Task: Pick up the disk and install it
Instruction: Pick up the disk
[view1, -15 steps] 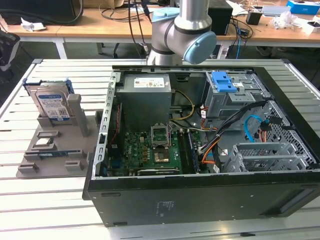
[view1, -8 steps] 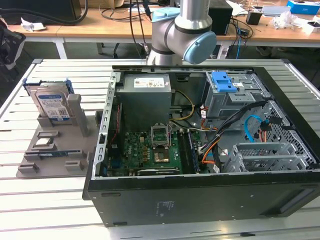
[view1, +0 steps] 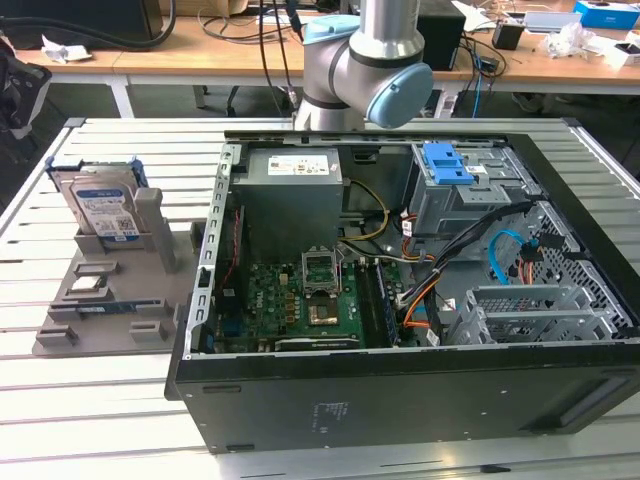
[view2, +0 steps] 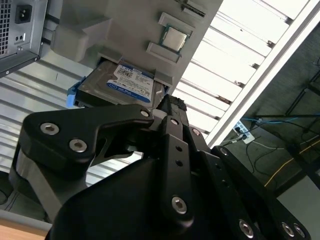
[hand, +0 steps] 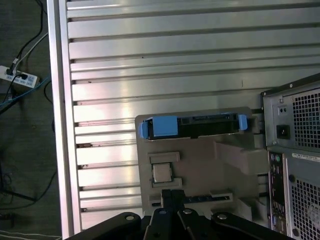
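Here, the disk (view1: 103, 208) stands on edge in a slot of the grey holder (view1: 110, 310), with blue rails along its sides and its white-and-blue label showing. The holder lies on the slatted metal table (view1: 60, 400), at the exterior view's left of the open computer case (view1: 400, 400). A square silver chip (hand: 161, 173) sits in a recess of the holder near the disk. In both wrist views the gripper (hand: 172, 191) hangs above the holder, apart from the disk, fingers pressed together and holding nothing.
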